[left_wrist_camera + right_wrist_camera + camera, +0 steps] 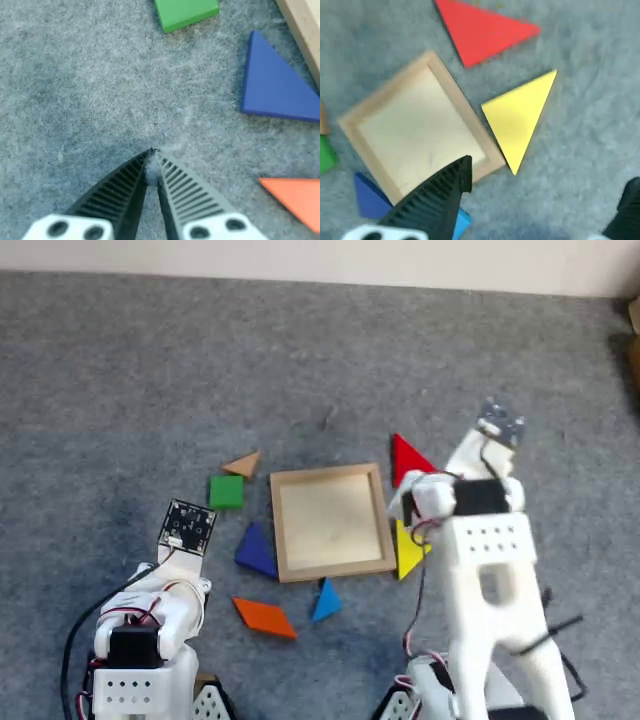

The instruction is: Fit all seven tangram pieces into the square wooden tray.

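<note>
My pale square tray (329, 523) sits bare, with a red triangle (408, 457) and a yellow triangle (408, 549) beside it. My left tool (152, 152) is pinched closed and empty; my right tool (547, 175) is spread wide and empty.

Grey carpet (150, 370) is covering the whole work surface and lying flat. A pale strip (300, 258) is running along its far edge. Something brown (634, 318) is poking in at the far right edge; can't tell what.

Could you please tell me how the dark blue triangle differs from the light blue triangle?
The dark blue triangle is clearly larger than the light blue triangle. The dark blue one lies beside the left edge of the tray in the high view; the light blue one lies off its near edge. Both lie flat on the carpet, outside the tray.
</note>
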